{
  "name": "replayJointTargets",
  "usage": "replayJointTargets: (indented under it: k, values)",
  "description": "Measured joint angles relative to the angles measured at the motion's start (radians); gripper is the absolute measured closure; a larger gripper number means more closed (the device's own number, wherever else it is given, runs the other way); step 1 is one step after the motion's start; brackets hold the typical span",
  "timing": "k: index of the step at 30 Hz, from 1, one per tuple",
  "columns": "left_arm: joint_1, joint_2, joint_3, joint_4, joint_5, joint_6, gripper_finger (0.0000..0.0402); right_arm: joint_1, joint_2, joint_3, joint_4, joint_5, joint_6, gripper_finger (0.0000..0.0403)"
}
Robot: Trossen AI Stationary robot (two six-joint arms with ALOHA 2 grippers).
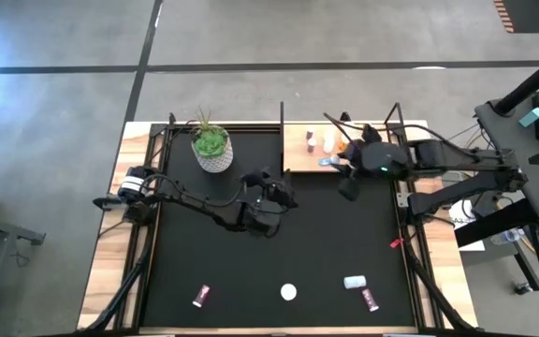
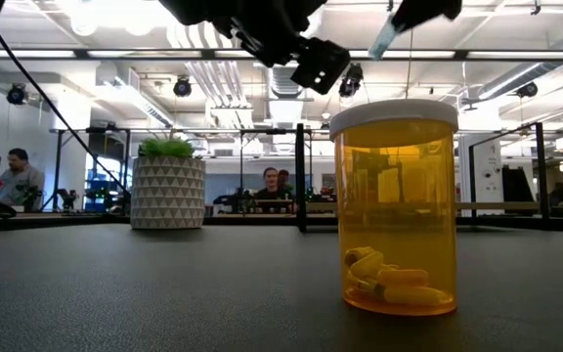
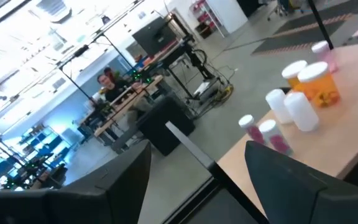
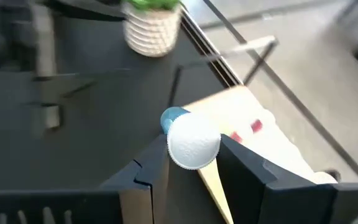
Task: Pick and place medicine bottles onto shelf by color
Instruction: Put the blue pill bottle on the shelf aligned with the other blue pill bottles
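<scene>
The right gripper has its jaws clamped on a small blue bottle with a round, white, stippled cap, above the flat light-wood shelf. The left gripper, jaws apart and empty, hovers over the matte black table. A translucent orange bottle stands nearby.

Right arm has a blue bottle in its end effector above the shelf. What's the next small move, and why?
Probably lower the right end effector toward a bare patch of the shelf before releasing. It is shut on the blue bottle, which hangs clear above the board, while other bottles already stand close by. The left end effector is open and empty.
</scene>
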Motion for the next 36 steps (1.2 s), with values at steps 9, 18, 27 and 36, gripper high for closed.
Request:
replayJointTargets:
  k: [9, 18, 27, 36]
  values:
    - [-0.007, 0.0, -0.009, -0.226, 0.012, -0.235, 0.0157, -0.218, 0.168, 0.005, -0.03, -0.052, 0.064, 0.029]
    - [-0.012, 0.0, -0.062, -0.255, 0.168, -0.361, 0.0157, -0.335, 0.281, 0.008, -0.035, -0.194, 0.103, 0.0288]
    - [-0.016, 0.0, -0.096, -0.281, 0.306, -0.448, 0.0157, -0.358, 0.404, 0.01, -0.022, -0.193, 0.104, 0.0287]
    - [-0.016, -0.001, -0.132, -0.28, 0.344, -0.482, 0.0157, -0.363, 0.5, 0.023, -0.006, -0.193, 0.078, 0.0291]
